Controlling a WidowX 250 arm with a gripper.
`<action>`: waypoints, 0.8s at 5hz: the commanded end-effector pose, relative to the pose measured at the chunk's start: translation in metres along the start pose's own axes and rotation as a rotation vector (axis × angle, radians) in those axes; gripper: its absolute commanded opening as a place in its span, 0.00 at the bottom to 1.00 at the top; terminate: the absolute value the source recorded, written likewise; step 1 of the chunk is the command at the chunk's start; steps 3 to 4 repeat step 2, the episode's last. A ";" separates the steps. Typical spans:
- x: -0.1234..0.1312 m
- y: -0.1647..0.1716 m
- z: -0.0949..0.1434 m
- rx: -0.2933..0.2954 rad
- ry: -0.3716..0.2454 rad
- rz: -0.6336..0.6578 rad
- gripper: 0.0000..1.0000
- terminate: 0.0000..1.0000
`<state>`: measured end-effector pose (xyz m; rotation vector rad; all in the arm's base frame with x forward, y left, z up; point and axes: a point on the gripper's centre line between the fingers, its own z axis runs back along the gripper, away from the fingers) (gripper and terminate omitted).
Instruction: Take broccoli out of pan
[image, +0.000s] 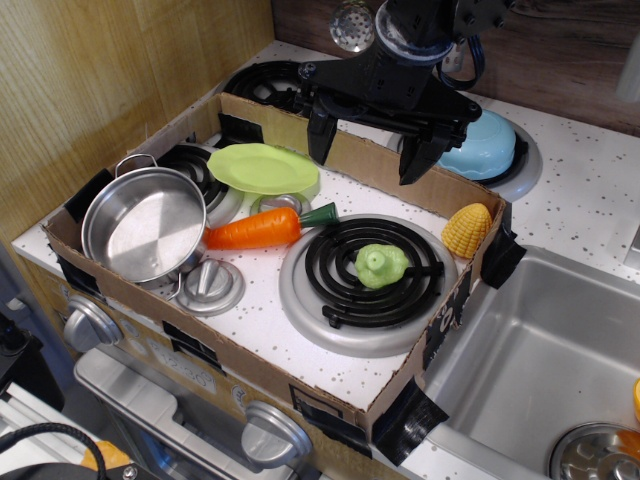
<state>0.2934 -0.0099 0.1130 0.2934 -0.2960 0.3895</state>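
The pale lime-green broccoli (380, 266) lies on the black coil of the front right burner, outside the pan. The shiny steel pan (145, 223) stands at the left on the front left burner and holds nothing. My black gripper (367, 150) hangs above the back cardboard wall, well above and behind the broccoli. Its two fingers are spread wide apart and hold nothing.
An orange carrot (260, 229) lies between pan and broccoli. A light-green plate (262, 167) sits behind it. Yellow corn (466, 230) leans at the box's right wall. A light-blue bowl (490, 143) is upturned at the back right. A cardboard wall (250, 365) rings the stove. A sink (540, 360) lies to the right.
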 end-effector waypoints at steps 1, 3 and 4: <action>0.006 -0.001 0.018 -0.027 -0.047 0.022 1.00 0.00; 0.006 -0.001 0.018 -0.027 -0.047 0.022 1.00 1.00; 0.006 -0.001 0.018 -0.027 -0.047 0.022 1.00 1.00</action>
